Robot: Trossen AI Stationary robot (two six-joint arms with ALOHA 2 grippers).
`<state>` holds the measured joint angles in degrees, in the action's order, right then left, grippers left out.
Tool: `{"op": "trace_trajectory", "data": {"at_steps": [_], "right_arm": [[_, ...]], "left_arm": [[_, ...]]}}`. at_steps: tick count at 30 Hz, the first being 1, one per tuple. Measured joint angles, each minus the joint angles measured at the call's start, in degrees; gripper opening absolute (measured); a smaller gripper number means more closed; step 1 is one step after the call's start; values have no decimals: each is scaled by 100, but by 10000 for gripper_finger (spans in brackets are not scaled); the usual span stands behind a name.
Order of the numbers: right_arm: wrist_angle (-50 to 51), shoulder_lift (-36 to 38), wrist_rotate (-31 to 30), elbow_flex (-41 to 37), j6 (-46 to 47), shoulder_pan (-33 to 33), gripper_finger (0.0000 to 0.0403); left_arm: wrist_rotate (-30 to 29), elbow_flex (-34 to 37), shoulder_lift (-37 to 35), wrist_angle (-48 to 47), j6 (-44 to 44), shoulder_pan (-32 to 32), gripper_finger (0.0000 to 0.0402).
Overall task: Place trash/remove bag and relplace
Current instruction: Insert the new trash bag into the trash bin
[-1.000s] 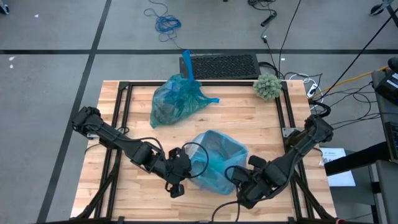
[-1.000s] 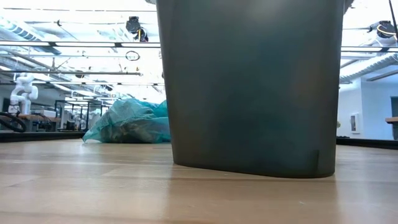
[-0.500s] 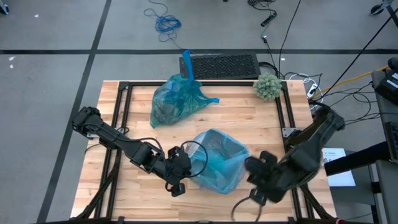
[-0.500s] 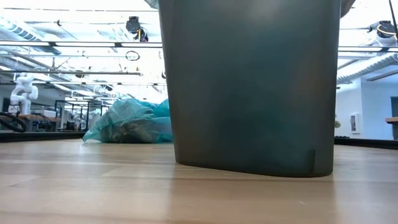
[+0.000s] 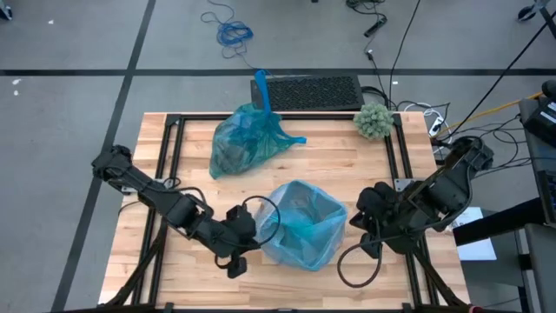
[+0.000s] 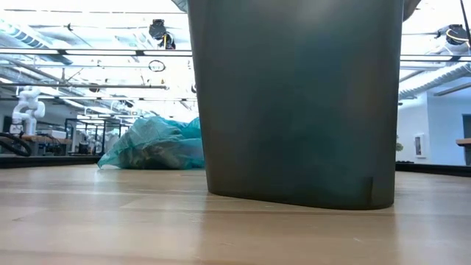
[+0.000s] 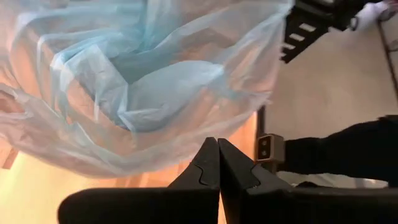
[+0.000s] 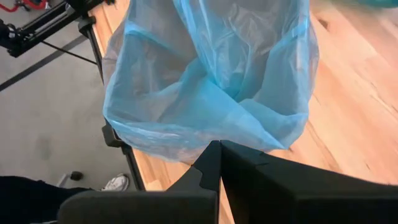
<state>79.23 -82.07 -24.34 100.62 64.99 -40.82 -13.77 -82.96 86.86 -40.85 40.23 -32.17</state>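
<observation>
The bin (image 6: 298, 103) is cut by the low view's top edge; its grey side (image 5: 300, 226) hides the inside.

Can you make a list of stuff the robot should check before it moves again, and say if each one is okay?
1. New blue liner sits in the grey bin: ok; it drapes over the rim.
2. Full tied bag is out of the bin: ok; it lies on the table farther back.
3. Left gripper empty: ok; fingers shut beside the liner, nothing between them.
4. Right gripper empty: ok; fingers shut, just off the liner.
5. Liner tucked evenly all round the rim: cannot tell; it looks loose and bunched.
6. Fuzzy green ball out of the way: ok; it sits at the table's far corner.
</observation>
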Motion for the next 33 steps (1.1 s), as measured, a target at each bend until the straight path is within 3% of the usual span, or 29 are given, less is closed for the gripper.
{"op": "trace_trajectory", "data": {"at_steps": [6, 11, 13, 18, 22, 28, 33], "right_arm": [[23, 10, 22, -2, -152, 80, 0], [31, 10, -112, -2, -319, 207, 0], [40, 10, -158, -2, -450, 283, 0], [102, 7, -157, -4, -750, 507, 0], [424, 10, -149, -6, -654, 637, 0], [529, 161, -448, -564, 438, 450, 0], [-430, 434, -741, -1760, 1623, 47, 0]], "left_arm": [[-175, 0, -409, 189, 75, -98, 0], [-1702, 0, -856, 27, 581, 152, 0], [-1994, 0, -910, -128, 743, 405, 0], [-1117, 125, -682, -153, 899, 1046, 0], [-774, 417, -378, 3, 899, 1201, 0], [-746, 870, -278, 230, 1056, 1248, 0], [-735, 901, -272, 323, 1112, 1262, 0]]}}
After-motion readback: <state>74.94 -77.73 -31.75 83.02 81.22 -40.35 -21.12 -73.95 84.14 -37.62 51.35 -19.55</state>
